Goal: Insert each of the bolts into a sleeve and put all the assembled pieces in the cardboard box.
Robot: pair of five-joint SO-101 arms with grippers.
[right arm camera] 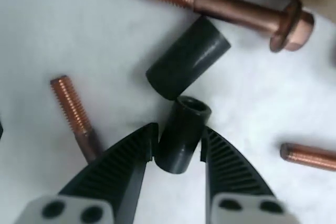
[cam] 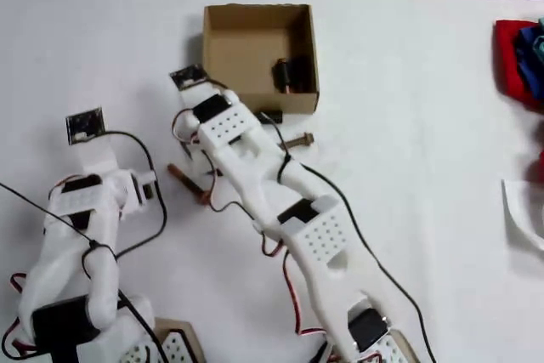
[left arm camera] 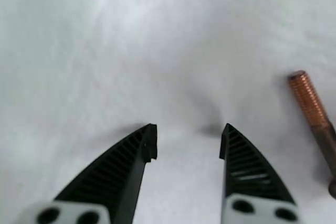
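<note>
Right end effector point(right arm camera: 178, 132) is clamped on one black sleeve point(right arm camera: 181, 142), on the surface point(cam: 408, 82) just near of the cardboard box point(cam: 255, 101). A second sleeve point(right arm camera: 189, 59) lies just beside it, with three bolts around them: a headed bolt point(right arm camera: 220, 3) nearest the box, a second bolt point(right arm camera: 73, 106) and a third bolt point(right arm camera: 310, 157). Left end effector point(left arm camera: 189, 129) hangs open over bare surface at the left, a bolt point(left arm camera: 312, 108) beside it. One dark piece point(cam: 289, 74) sits in the box. Right of the box the surface runs bare to a red and blue cloth point(cam: 514, 53) at the edge.
</note>
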